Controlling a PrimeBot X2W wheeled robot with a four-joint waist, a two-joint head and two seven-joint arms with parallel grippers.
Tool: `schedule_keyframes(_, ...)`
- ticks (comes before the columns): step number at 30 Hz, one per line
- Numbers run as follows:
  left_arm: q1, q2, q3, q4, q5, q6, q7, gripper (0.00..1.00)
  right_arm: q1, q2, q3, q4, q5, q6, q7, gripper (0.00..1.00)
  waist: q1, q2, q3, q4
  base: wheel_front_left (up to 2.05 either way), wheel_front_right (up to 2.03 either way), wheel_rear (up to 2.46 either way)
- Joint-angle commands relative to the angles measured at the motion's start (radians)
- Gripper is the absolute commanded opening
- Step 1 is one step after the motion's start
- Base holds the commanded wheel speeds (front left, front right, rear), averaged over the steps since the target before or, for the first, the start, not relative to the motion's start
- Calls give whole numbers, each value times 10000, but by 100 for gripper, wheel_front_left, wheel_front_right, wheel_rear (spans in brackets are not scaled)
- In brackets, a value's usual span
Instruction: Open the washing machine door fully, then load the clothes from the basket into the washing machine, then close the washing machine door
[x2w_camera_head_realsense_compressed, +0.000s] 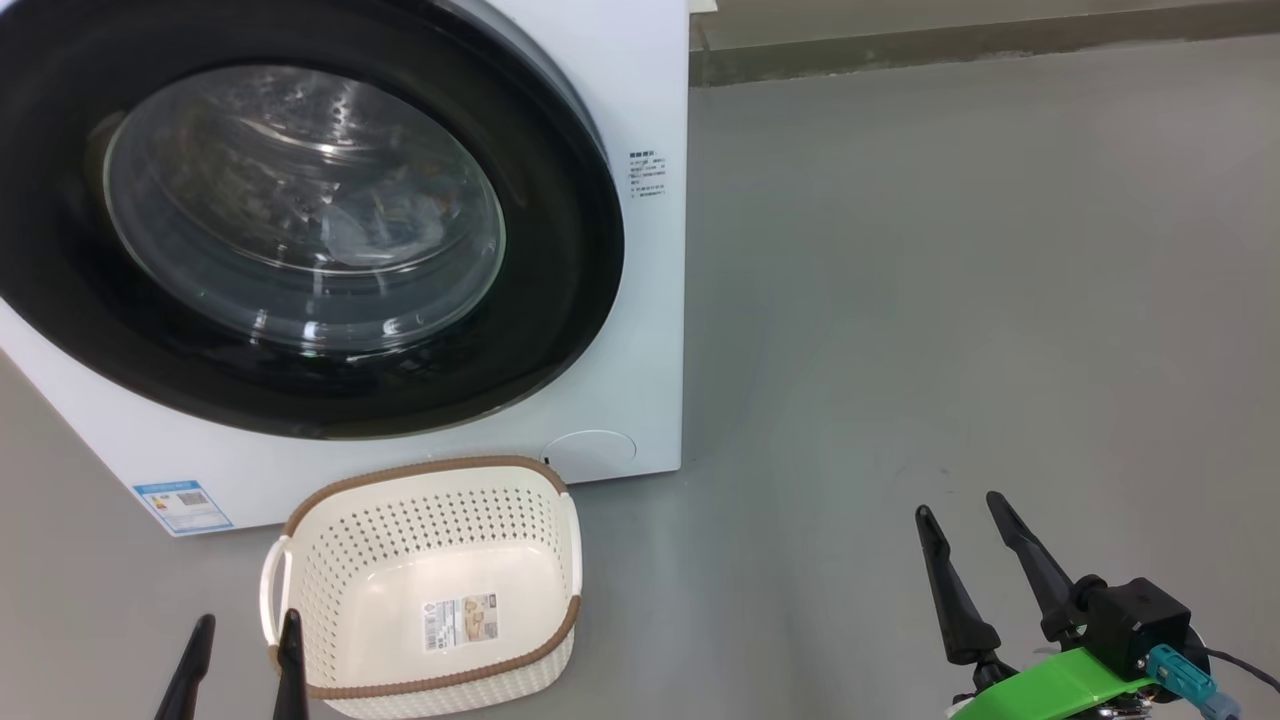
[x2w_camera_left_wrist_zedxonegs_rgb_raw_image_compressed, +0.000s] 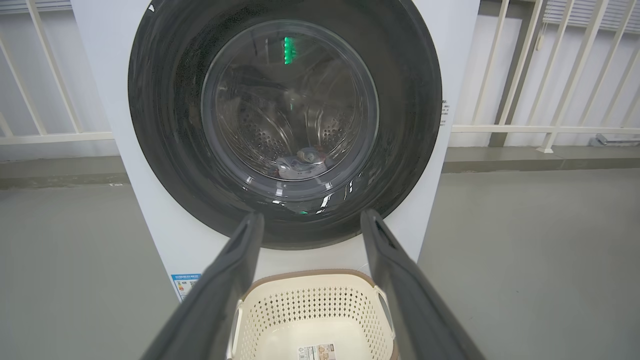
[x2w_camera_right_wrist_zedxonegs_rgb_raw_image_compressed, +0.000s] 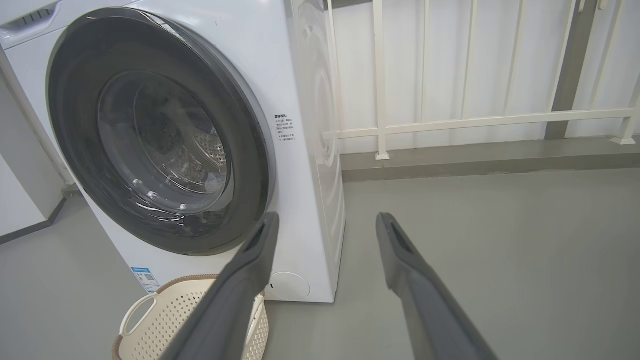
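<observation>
Open floor (x2w_camera_head_realsense_compressed: 950, 300) spreads 12 to 3 o'clock past the right pincer (x2w_camera_head_realsense_compressed: 958, 505), fingers apart. The left pincer (x2w_camera_head_realsense_compressed: 247, 628), likewise apart, is at 8 o'clock of the basket (x2w_camera_head_realsense_compressed: 420, 470), whose long axis runs 9-to-3, at 6 o'clock of the shut washing machine door (x2w_camera_head_realsense_compressed: 570, 260).

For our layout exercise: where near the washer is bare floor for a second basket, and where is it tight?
Widest: floor right of the washer, from kerb to right pincer. Smaller: left of the basket. Tight: basket by washer front, left pincer alongside.
</observation>
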Motion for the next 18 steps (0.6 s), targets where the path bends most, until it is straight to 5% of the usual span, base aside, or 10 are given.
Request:
schedule_keyframes(1, -135, 51, 367, -289, 105, -17, -82, 100, -111, 15, 217, -258, -116, -27, -47, 100, 0, 0, -20, 15, 0, 0, 0)
schedule_keyframes(18, -93, 44, 342, -339, 30, 21, -82, 100, -138, 44, 214, -212, -104, -27, -47, 100, 0, 0, -53, 116, 0, 0, 0)
